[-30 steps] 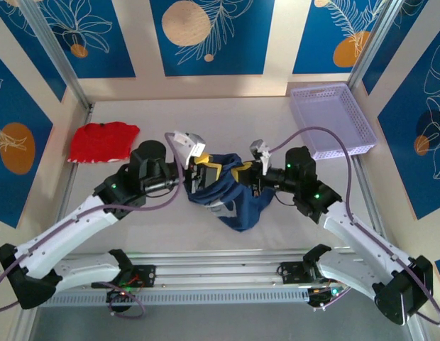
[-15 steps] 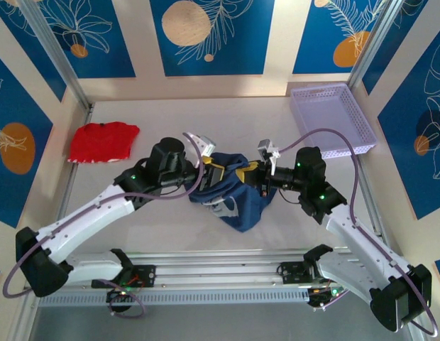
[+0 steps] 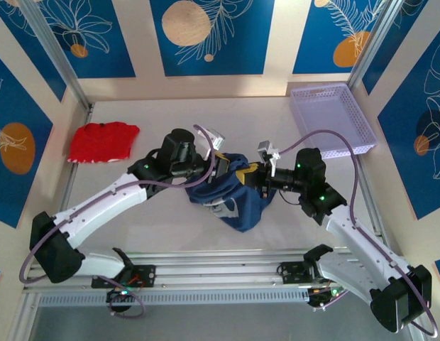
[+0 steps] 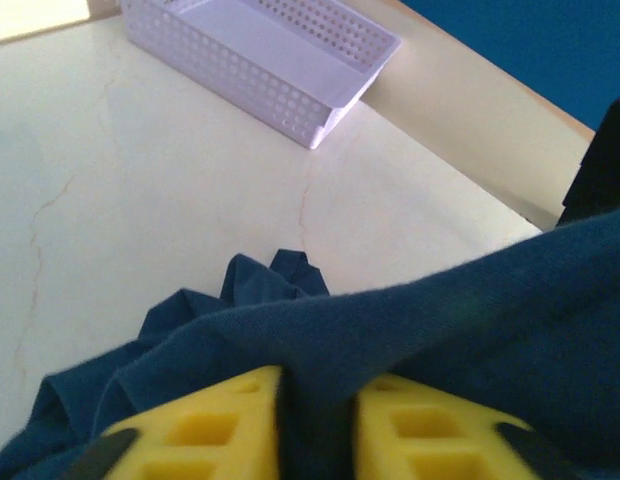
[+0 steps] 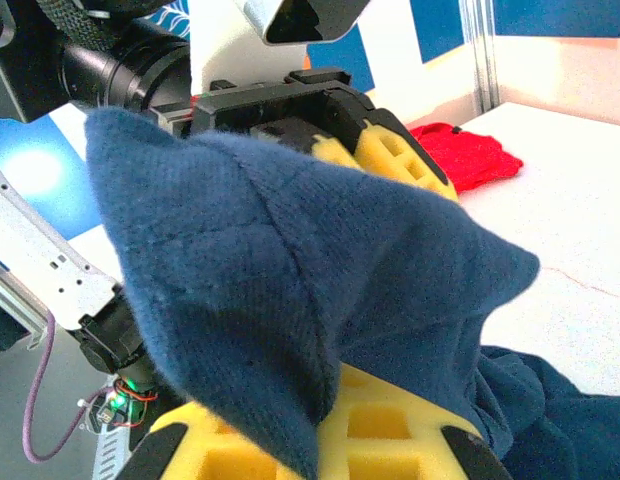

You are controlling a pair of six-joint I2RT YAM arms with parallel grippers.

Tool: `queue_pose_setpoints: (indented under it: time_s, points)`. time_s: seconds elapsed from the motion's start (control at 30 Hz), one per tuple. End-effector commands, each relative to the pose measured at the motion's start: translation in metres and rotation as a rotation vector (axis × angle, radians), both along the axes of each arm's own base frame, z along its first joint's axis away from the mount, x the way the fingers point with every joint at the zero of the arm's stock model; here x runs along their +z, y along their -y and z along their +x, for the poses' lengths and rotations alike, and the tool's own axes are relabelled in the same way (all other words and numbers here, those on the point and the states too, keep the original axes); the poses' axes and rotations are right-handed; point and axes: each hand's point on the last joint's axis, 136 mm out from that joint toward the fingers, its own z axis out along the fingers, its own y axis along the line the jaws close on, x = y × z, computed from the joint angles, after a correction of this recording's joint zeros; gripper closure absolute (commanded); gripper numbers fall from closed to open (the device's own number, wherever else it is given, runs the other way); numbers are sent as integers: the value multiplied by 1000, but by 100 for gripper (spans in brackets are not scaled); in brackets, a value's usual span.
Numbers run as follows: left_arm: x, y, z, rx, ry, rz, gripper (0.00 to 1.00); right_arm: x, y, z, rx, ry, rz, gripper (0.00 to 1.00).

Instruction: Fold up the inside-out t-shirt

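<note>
Pale, cream-coloured table is enclosed by beige walls carrying blue panels with orange discs and white leaf outlines. At the table's left rear a small red garment is laid flat, and at the right rear a lavender perforated basket is set down, well apart from the arms.

Near the middle of the table the inside-out t-shirt is gathered into a crumpled navy heap. Its upper part is lifted between the two grippers, while its lower part is left trailing on the surface towards the arm bases.

The left gripper is brought in from the left. In its wrist view the yellow fingers are seen pressed almost together, with a fold of the navy cloth pinched in the narrow slot between them. The basket is seen beyond, on the bare table.

The right gripper is brought in from the right, just beside the left one. Its jaws are pressed together on a peaked fold of the shirt, which is draped over its yellow fingers. The red garment is glimpsed behind.
</note>
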Motion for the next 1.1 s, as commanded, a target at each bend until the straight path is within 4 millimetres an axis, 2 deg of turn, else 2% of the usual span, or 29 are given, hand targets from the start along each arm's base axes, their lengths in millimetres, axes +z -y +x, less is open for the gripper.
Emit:
queue_pose_setpoints:
  time_s: [0.0,0.07,0.33,0.53,0.63,0.73,0.87,1.07]
  points:
    - [34,9,0,-54,34,-100,91,4,3,-4,-2,22,5,100]
    - [40,7,-3,-66,29,-120,99,3,6,0,-33,23,-6,100]
    - [67,-22,-23,-67,14,-245,100,7,17,15,-127,5,-17,100]
    - [85,-42,-41,-72,-19,-322,100,9,24,36,-221,-87,-28,92]
    - [92,-45,-48,-90,-53,-365,100,6,24,47,-262,-165,-46,84]
    - [97,-47,-46,-70,-95,-399,100,0,25,53,-285,-220,-74,76]
    - [96,-51,-33,5,-135,-409,100,-9,33,56,-335,-239,-134,65]
    - [83,-54,-16,90,-159,-356,100,-9,40,42,-315,-178,-189,57]
